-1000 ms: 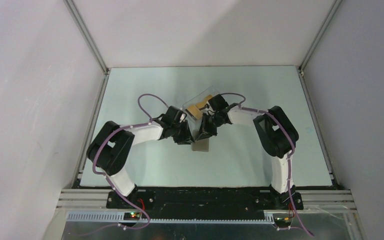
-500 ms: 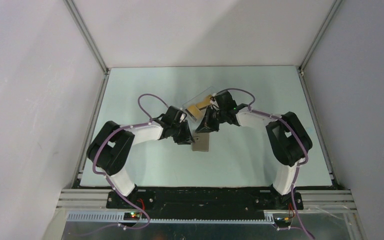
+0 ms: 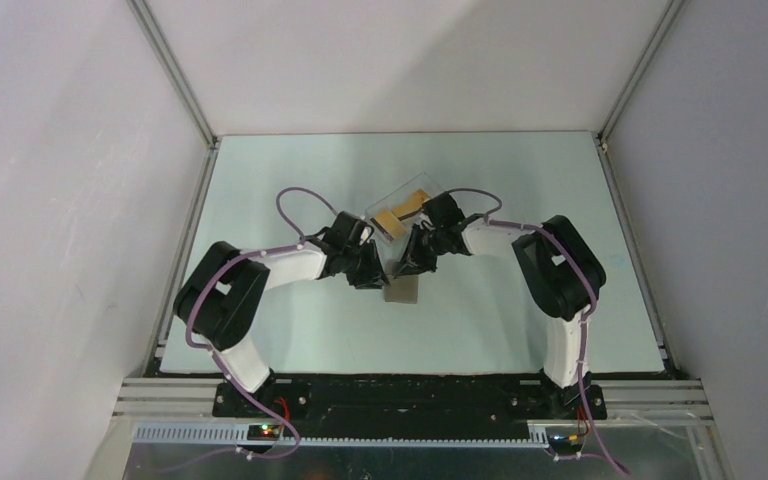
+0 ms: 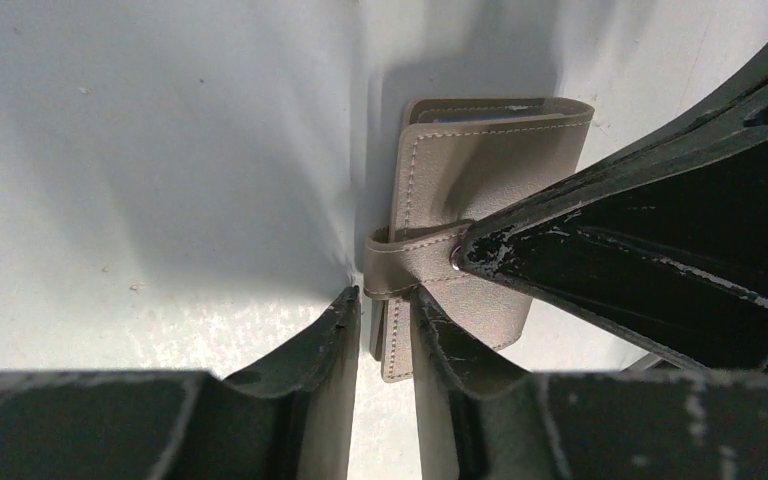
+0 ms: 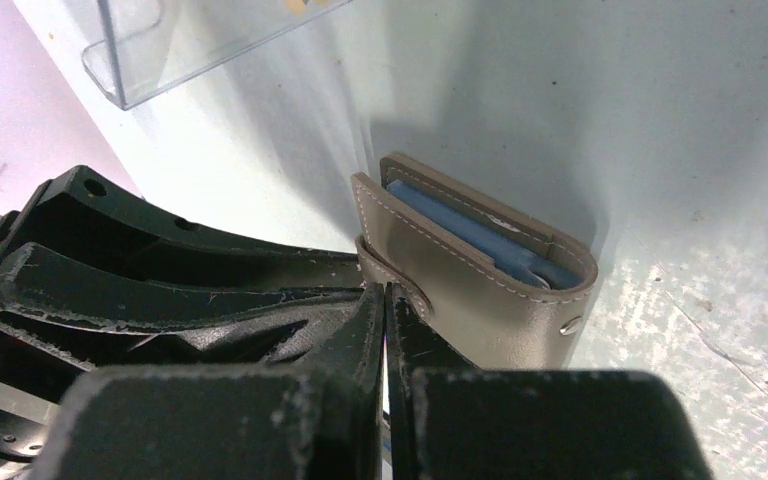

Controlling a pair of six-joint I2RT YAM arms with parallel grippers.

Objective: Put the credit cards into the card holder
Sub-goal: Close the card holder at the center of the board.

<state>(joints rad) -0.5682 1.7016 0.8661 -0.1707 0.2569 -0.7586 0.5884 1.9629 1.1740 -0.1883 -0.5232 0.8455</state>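
The right gripper (image 5: 386, 292), fingers pressed together and holding nothing, has swung back in after lifting away. Its tips now rest against the strap (image 4: 410, 262) of the card holder (image 5: 480, 290), which lies just ahead of it. Opposite, the left gripper (image 4: 380, 300) stays pinching the holder's edge. The holder is still folded shut, so the credit cards (image 3: 397, 213) wait in the clear box (image 5: 190, 50) beyond the right gripper.

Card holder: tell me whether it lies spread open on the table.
No: the card holder is folded, its two covers closed around a blue insert.
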